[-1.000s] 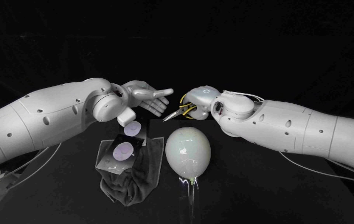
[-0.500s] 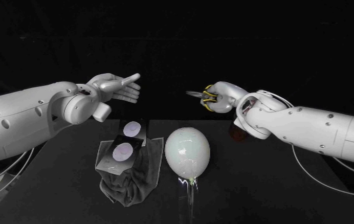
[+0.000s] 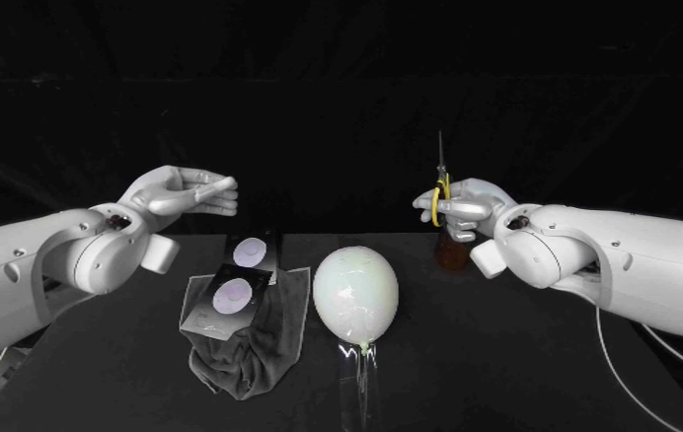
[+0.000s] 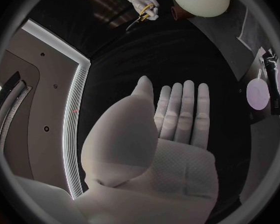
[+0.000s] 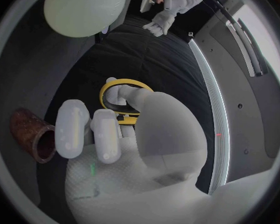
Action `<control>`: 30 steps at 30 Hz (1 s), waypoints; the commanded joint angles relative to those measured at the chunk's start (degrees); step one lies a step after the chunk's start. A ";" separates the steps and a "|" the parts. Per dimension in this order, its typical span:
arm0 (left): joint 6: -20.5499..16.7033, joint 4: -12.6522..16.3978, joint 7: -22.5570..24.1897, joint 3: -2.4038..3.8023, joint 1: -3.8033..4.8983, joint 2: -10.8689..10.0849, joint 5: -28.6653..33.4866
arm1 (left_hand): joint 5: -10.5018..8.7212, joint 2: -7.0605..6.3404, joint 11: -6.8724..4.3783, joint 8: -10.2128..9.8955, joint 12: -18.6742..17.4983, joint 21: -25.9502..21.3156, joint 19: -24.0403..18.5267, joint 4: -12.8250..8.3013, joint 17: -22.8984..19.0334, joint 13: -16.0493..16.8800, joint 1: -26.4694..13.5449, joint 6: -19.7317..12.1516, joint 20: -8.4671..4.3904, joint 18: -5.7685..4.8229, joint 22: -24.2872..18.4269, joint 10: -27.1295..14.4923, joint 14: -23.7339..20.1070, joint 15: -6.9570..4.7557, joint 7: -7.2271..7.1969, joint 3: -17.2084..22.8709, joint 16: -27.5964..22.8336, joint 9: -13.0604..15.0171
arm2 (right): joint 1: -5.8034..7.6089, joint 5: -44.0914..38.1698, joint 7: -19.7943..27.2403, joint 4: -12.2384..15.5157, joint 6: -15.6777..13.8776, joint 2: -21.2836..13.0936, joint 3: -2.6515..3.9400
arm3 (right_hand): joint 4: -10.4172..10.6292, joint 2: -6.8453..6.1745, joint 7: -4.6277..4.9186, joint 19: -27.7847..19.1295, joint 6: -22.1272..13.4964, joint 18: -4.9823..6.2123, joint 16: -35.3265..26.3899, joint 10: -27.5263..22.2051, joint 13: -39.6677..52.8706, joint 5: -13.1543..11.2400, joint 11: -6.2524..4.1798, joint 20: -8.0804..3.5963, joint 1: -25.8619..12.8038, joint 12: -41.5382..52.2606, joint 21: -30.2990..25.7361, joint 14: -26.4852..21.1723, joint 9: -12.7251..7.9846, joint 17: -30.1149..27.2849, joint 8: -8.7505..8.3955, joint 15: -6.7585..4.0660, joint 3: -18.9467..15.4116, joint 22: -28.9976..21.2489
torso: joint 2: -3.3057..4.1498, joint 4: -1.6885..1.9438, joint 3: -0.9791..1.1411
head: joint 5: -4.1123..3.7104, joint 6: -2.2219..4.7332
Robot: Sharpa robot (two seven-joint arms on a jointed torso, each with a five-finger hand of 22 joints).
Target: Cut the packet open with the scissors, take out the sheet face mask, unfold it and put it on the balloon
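Packet (image 3: pixel 225 296) is lying on a dark cloth (image 3: pixel 257 365) on the table (image 3: pixel 498 353), just beside the balloon (image 3: pixel 356 292). Farther back, right hand (image 3: pixel 463 215) is gripping yellow-handled scissors (image 3: pixel 440 183), blades pointing up. Left hand (image 3: pixel 186 192) is hovering empty, fingers extended.

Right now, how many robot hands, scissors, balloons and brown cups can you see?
hands: 2, the left hand and the right hand
scissors: 1, held by the right hand
balloon: 1
brown cup: 1
total: 5
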 commanded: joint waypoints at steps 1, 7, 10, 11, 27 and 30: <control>-0.48 1.52 4.91 -0.19 -1.35 -0.99 -0.58 | -0.06 0.20 -0.18 -0.31 -0.36 0.13 0.41 -0.41 0.07 -0.07 1.33 0.56 0.02 0.85 -0.02 0.52 0.48 -0.06 -0.19 0.09 0.31 -0.12 | -1.29 12.76 2.94 1.82 1.46 -1.31 -0.03 | 0.87 0.91 -0.13 -0.28 -0.19 0.46 -0.21 19.44 0.47 0.14 -5.08 0.13 -1.35 0.17 -0.35 2.13 5.53 -0.01 -0.29 0.51 -0.55 0.21 | -0.44 -0.02 0.10 | -0.62 -0.49; -0.06 2.41 6.64 -0.43 -3.39 -2.41 -3.49 | -0.07 0.13 -0.16 -0.97 -0.96 -0.03 0.53 -0.27 0.03 -0.15 3.18 0.47 -0.09 0.77 -0.20 0.65 0.51 -0.05 -0.21 0.06 -0.02 -0.53 | -3.24 14.69 2.72 4.09 -1.81 -3.13 -0.08 | -1.16 -0.15 -1.06 0.38 0.87 0.31 0.53 23.69 17.63 0.14 -5.91 -0.27 0.86 16.10 0.28 2.61 6.33 2.01 -0.08 -0.19 -1.88 1.14 | -0.61 -0.05 0.31 | -1.36 -1.10; -0.19 2.58 7.22 -0.53 -4.21 -3.17 -6.58 | -0.08 -0.53 0.54 -3.24 -1.66 -0.98 -0.83 0.16 -0.30 -0.18 3.59 -3.10 0.31 0.46 -0.69 0.04 -1.04 0.68 -2.65 -0.39 -1.14 -1.57 | -3.91 15.53 2.64 5.18 -3.01 -3.87 -0.09 | -1.39 0.12 -0.94 0.92 0.67 0.11 0.81 24.05 20.84 0.14 -5.86 -0.38 1.20 18.99 0.90 2.77 6.52 2.76 -0.29 -0.18 -2.25 1.90 | -0.47 -0.10 0.31 | -1.78 -1.26; -0.25 2.60 7.37 -0.58 -4.48 -3.44 -7.47 | -0.04 -0.57 0.69 -3.48 -1.79 -1.35 -1.40 0.24 -0.47 -0.18 3.84 -3.37 0.50 0.34 -0.88 -0.12 -1.84 0.92 -2.67 -0.38 -1.65 -1.70 | -4.16 15.92 2.74 5.62 -3.29 -4.14 -0.10 | -1.41 0.28 -0.94 1.03 0.62 0.07 0.88 24.15 21.44 0.14 -5.84 -0.40 1.26 19.58 1.03 2.81 6.58 2.94 -0.36 -0.18 -2.36 2.06 | -0.43 -0.11 0.29 | -1.79 -1.31; -1.90 2.33 7.89 -1.05 -7.93 -4.84 -10.67 | -0.05 -0.56 0.44 -3.55 -1.75 -2.81 -3.51 1.14 -0.80 -0.11 5.23 -2.05 1.10 0.24 -1.66 -0.14 -3.11 1.16 -0.61 -0.44 -2.98 -2.02 | -7.24 16.87 4.81 9.25 -8.06 -6.68 -0.19 | 0.88 -3.85 -3.85 0.64 8.06 0.15 6.43 27.46 63.54 0.23 -7.61 -0.88 -7.99 55.67 0.81 5.96 15.84 21.21 10.10 -1.05 -10.14 2.75 | -0.45 0.05 0.08 | -2.07 -2.72; -2.19 2.15 7.81 -1.06 -8.09 -4.76 -10.52 | -0.05 -0.47 0.41 -3.54 -1.73 -2.83 -3.52 1.15 -0.79 -0.10 5.38 -1.95 1.10 0.25 -1.68 -0.07 -3.07 1.12 -0.54 -0.39 -2.99 -2.04 | -7.52 16.06 3.87 10.06 -7.25 -6.88 -0.20 | 2.93 -1.71 -5.18 1.71 6.27 -0.22 6.43 27.46 63.54 0.21 -8.93 -2.18 -8.18 55.67 2.15 5.96 22.54 21.21 15.58 -2.31 -11.52 4.25 | -0.42 -0.01 0.09 | -2.15 -2.85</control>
